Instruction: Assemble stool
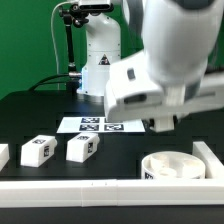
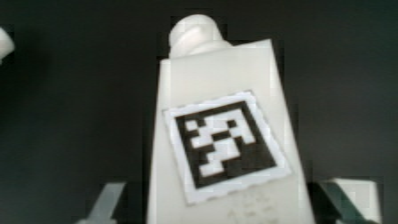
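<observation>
A white stool leg [image 2: 214, 110] fills your wrist view, clamped in your gripper [image 2: 231, 202], while the seat disc [image 1: 175, 165] and other loose legs [image 1: 82, 148] lie apart on the table [image 1: 120, 152], apparently none fitted yet.

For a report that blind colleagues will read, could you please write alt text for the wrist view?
A white blocky stool leg fills most of the picture, gripped from both sides by the gripper. A black-and-white square marker tag sits on the side of the leg that faces the camera, and the background is dark.
</observation>
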Tool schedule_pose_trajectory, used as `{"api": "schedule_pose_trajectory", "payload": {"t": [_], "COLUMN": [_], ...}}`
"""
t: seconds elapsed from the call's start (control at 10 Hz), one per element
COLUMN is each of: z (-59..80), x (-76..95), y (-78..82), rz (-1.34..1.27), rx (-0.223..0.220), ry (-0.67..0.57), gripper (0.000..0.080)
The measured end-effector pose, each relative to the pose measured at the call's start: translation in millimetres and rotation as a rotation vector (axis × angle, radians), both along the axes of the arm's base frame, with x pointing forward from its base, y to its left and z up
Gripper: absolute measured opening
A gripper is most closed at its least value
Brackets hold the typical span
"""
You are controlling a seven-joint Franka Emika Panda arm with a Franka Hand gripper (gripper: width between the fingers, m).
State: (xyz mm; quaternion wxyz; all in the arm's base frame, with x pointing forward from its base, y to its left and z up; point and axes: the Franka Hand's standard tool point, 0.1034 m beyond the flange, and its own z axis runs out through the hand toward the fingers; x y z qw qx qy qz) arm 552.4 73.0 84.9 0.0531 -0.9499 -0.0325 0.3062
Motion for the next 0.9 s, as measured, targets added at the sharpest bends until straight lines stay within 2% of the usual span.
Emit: {"api": "schedule_pose_trajectory", "payload": {"t": [0.1,0.2,0.3,0.4,0.6,0.7,0.9], "z": [8.4,20.6,25.0,22.8,22.6,22.5,23.7], "x": [14.2,19.7,22.2,31.0,31.4,38.3,40.4], "y": [0.6,1.3,1.5,1.3,-0.2,-0.7,-0.7], "rz": [-0.01,-0.014,-0.017,-0.027,-0.038,-0.047,-0.061], "rx": [-0.001,-0.003,-0.004,-0.005,-0.009,-0.009,-0.008], "ry": [-0.095,-0.168,-0.215,-0.319,-0.44,-0.537,-0.63], "gripper": [0.0328,0.0328,0.0328,0.0328,0.0328,0.0328,0.0328]}}
